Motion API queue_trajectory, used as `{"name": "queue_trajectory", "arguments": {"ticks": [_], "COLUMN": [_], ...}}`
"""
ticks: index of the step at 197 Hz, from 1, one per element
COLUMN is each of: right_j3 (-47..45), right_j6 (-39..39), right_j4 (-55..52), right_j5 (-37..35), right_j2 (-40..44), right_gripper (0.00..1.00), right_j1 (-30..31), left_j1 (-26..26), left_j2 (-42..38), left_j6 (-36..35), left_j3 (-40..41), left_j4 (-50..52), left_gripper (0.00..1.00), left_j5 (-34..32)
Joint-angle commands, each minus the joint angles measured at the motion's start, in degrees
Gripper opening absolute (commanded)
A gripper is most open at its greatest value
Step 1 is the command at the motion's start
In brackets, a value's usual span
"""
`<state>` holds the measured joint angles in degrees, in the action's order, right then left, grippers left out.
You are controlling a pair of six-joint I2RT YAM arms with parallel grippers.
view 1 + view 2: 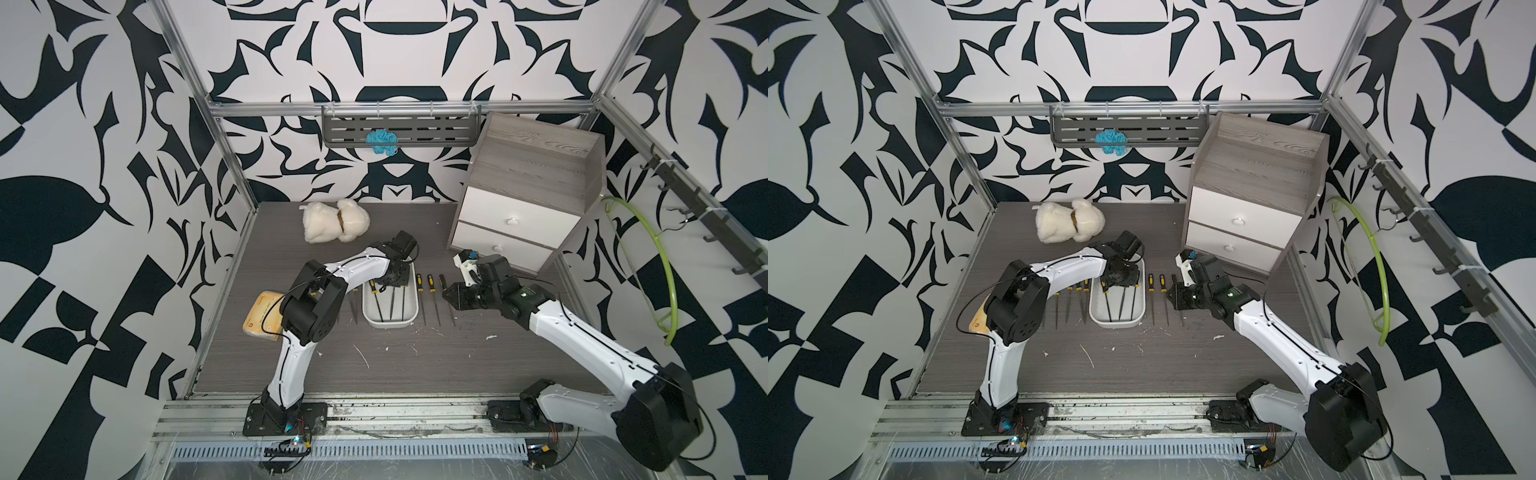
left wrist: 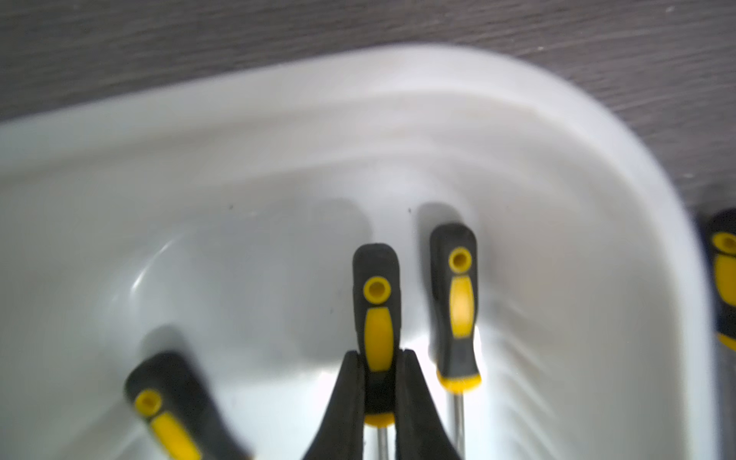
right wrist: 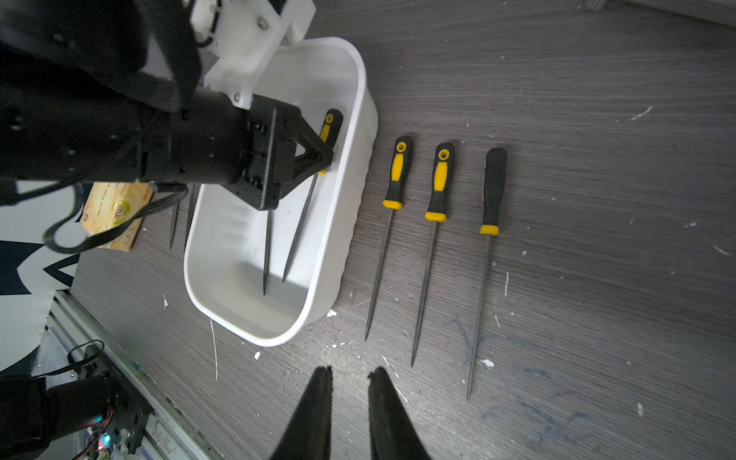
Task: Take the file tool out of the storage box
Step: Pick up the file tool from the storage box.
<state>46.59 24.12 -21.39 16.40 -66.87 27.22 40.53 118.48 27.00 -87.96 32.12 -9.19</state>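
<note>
**Left gripper clamps the middle file, which is not yet out of the box**

Count them up: one shallow white plastic storage box (image 3: pixel 358 199) sits on the grey wood-grain tabletop (image 3: pixel 597 119), with three black-and-yellow-handled steel files inside it. The middle file (image 2: pixel 376 302) is the one in play, with a second boxed file (image 2: pixel 458 302) on one side and a third boxed file (image 2: pixel 167 410) on the other. Outside, three loose files (image 3: pixel 438 183) lie in a neat row just beside the box, on the right arm's side. Across the box at least two more file tips (image 3: pixel 173 231) poke out, the rest hidden behind the left arm, so there is no firm count there.

Most files run roughly along the box's long axis, handles toward the back wall and tips toward the robot's base. The middle file lies the same way, inside the box.

The left arm is bent at the elbow, its forearm reaching over the box and its wrist tipped down at the handle end. The left gripper (image 2: pixel 378 354) is clamped on the middle file's handle – one finger on each side. The right arm stretches low across the table. The right gripper (image 3: pixel 352 374) sits near the loose row – fingers slightly parted, nothing between them.
</note>
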Motion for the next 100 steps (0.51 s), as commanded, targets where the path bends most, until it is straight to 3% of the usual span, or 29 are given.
{"name": "queue_trajectory", "arguments": {"ticks": [1, 67, 100], "right_j3": [-0.03, -0.57, -1.52], "right_j6": [0.6, 0.74, 1.14], "right_j4": [1.94, 3.28, 6.84], "right_j5": [0.56, 1.24, 6.37], "right_j2": [0.52, 0.66, 1.19], "right_gripper": [0.22, 0.22, 0.22], "right_j1": [-0.07, 0.02, 0.11], "left_j1": [0.0, -0.79, -1.42], "left_j2": [-7.82, -22.8, -33.86], "left_j6": [0.33, -1.87, -0.2], "left_j3": [2.96, 9.31, 17.04], "left_j4": [-5.09, -12.02, -17.74], "left_gripper": [0.04, 0.01, 0.0], "left_j5": [-0.61, -1.99, 3.44]}}
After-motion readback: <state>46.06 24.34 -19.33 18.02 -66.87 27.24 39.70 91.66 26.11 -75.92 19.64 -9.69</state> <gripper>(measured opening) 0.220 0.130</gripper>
